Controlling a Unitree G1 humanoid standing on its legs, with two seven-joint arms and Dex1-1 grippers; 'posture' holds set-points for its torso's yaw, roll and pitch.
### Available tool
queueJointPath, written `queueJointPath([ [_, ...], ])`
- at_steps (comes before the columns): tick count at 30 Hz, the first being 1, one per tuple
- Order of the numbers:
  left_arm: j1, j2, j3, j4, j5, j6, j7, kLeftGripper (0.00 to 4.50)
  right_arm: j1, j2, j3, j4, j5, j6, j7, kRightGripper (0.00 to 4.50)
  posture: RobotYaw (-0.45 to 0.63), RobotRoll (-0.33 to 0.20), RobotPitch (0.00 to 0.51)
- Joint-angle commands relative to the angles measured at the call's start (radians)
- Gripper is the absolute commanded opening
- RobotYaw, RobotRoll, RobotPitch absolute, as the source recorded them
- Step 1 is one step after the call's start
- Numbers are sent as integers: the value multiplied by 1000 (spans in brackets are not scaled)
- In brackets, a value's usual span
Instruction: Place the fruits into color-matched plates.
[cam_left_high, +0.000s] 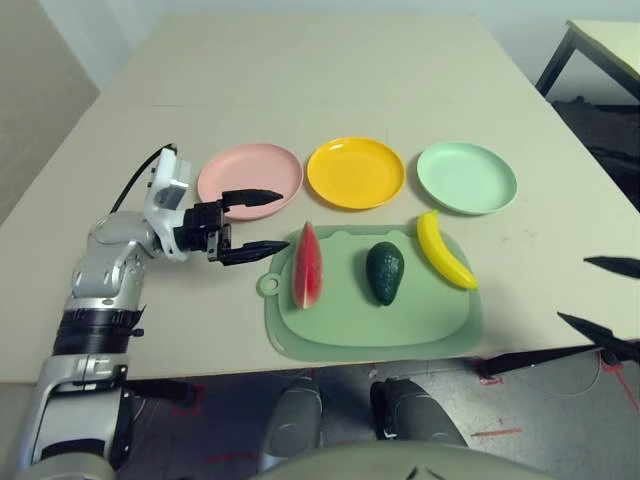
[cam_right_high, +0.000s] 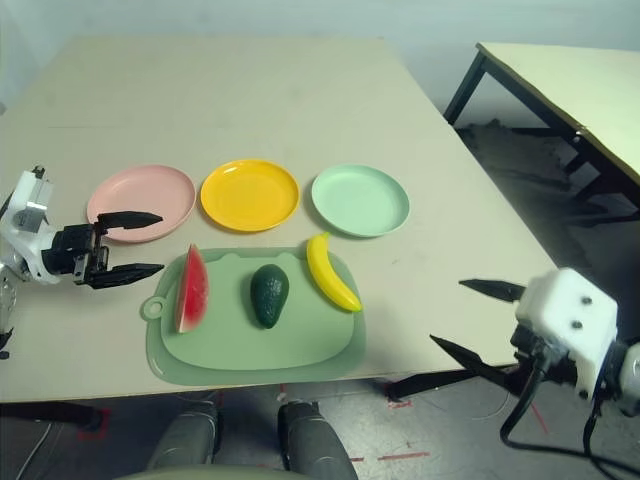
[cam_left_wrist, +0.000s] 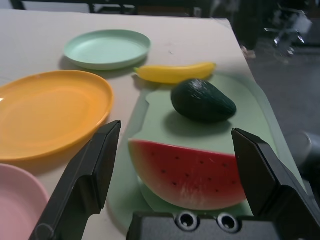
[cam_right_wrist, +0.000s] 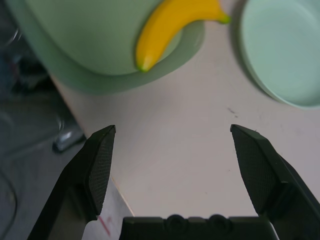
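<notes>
Three plates are set in a row on the table (cam_left_high: 330, 90): pink plate (cam_left_high: 250, 173), yellow plate (cam_left_high: 355, 172), mint plate (cam_left_high: 466, 177). On the green mat (cam_left_high: 375, 320) are laid watermelon wedge (cam_left_high: 307, 264), avocado (cam_left_high: 384, 271) and banana (cam_left_high: 443, 250). Left gripper (cam_left_high: 262, 221) is held wide beside the wedge, empty. Right gripper (cam_right_high: 470, 317) is held wide at the table's near edge, empty.
</notes>
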Motion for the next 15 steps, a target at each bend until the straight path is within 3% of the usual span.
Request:
queueJointPath([
  [1,-5,14,-21,2,41,-48,-22,4500,-115,-132,107,94,-75,-60,105,4481,104,0,93],
  [3,-6,17,-25,1,54,-63,-22,4500,-253,-208,233,170,-120,-125,131,4481,108,0,89],
  [5,-2,15,-24,-1,58,-70,-13,4500,-474,-219,423,234,-198,-225,175,4481,117,0,83],
  [8,3,12,-22,-4,58,-71,-6,4500,-748,-146,622,319,-296,-334,253,4481,119,0,81],
  [11,15,20,-12,-12,63,-74,8,4500,-1020,-15,817,456,-449,-491,348,4481,154,0,85],
  [15,24,32,-11,-21,64,-71,13,4500,-1207,119,954,628,-565,-657,392,4481,164,0,96],
])
